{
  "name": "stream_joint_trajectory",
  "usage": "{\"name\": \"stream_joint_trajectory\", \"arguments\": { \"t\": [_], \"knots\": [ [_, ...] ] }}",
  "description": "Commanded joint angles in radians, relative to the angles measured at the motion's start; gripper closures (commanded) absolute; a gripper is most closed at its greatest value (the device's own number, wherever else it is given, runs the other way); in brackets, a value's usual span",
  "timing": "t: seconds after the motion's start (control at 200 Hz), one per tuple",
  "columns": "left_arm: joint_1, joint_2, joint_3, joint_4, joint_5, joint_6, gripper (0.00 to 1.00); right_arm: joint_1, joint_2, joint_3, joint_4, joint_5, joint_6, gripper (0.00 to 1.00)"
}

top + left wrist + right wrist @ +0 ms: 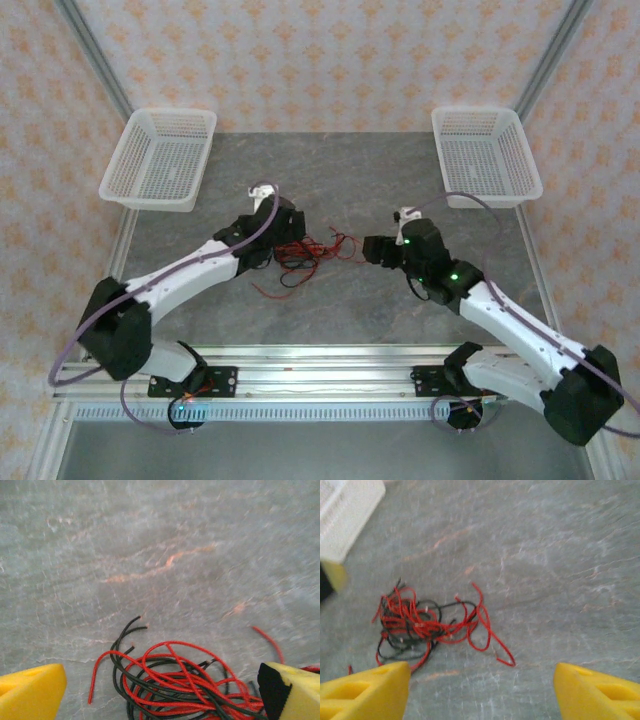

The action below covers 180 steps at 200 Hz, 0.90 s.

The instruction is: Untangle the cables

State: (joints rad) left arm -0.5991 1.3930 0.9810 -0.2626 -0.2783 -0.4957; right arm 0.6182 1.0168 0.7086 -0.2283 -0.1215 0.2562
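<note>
- a grey marbled desk (330,310) carries everything, with patterned walls around it.
- the left arm (190,272) reaches from the near left corner toward the middle of the desk.
- the right arm (515,325) reaches from the near right corner toward the middle.
- one white mesh basket (165,160) sits at the far left corner of the desk, and another white mesh basket (485,150) sits at the far right corner.
- the cables (305,255), thin red and black strands in one loose knot, lie about the middle of the desk between the two arms.
- the left pincer (160,690) is spread wide and well above the knot; the cables (175,685) lie on the desk between its yellow fingers (30,695), ungripped.
- the right pincer (482,680) is spread wide and holds nothing; the cables (420,625) lie apart from it, toward the left edge.
</note>
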Motion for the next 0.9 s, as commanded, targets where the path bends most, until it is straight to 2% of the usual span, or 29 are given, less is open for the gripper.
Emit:
{"name": "stream_joint_trajectory", "arguments": {
  "t": [0.0, 0.155, 0.29, 0.435, 0.551, 0.726, 0.896],
  "knots": [
    [0.015, -0.071, 0.018, -0.087, 0.024, -0.012, 0.02, 0.055, 0.098, 0.11, -0.008, 0.003, -0.109, 0.28],
    [0.043, -0.158, -0.09, -0.097, 0.115, -0.084, 0.09, 0.128, 0.314, 0.267, -0.07, 0.04, -0.339, 0.32],
    [0.116, -0.283, -0.221, -0.057, 0.185, -0.156, 0.12, 0.156, 0.503, 0.404, -0.096, 0.04, -0.464, 0.36],
    [0.216, -0.39, -0.297, -0.05, 0.274, -0.174, 0.13, 0.166, 0.673, 0.522, -0.097, 0.033, -0.481, 0.43],
    [0.265, -0.43, -0.33, -0.045, 0.314, -0.178, 0.13, 0.186, 0.772, 0.574, -0.098, 0.061, -0.474, 0.45],
    [0.303, -0.433, -0.375, 0.009, 0.379, -0.185, 0.13, 0.192, 0.892, 0.608, -0.09, 0.093, -0.444, 0.45],
    [0.306, -0.422, -0.395, 0.051, 0.428, -0.184, 0.13, 0.191, 0.943, 0.58, -0.065, 0.1, -0.431, 0.45]
  ]
}}
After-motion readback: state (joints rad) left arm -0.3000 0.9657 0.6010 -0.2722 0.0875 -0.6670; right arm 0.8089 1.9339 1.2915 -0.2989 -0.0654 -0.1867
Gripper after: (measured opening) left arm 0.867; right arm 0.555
